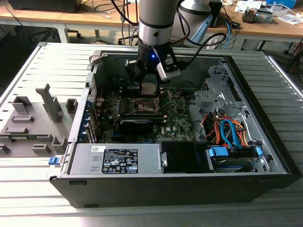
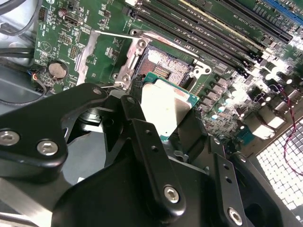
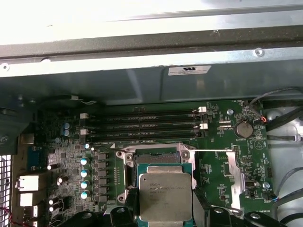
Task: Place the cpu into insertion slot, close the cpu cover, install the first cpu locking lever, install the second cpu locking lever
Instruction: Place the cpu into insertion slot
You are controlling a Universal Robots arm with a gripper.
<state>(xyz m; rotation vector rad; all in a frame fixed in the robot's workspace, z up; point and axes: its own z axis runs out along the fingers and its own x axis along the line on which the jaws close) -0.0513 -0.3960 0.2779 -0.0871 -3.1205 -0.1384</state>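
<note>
1 arm (image 1: 154, 16) hangs near-vertical in the exterior view, w/ a small blue light (image 1: 152, 56) lit on the wrist just above the gripper (image 1: 148, 90). The gripper points straight down. In the second wrist view its black fingers (image 2: 142, 132) clamp the cpu (image 2: 165, 111) from 2 opposite sides, held flat btw. them.

It was a robotics lab or workshop. An opened desktop computer case (image 1: 180, 189) lay on a slatted metal work table (image 1: 38, 194). Grey fixture blocks (image 1: 35, 118) stood at the exterior view's left. Far behind ran wooden benches (image 1: 47, 20) strewn with cables (image 1: 102, 7), and an industrial robot arm (image 1: 158, 21) hung over the case.
</note>
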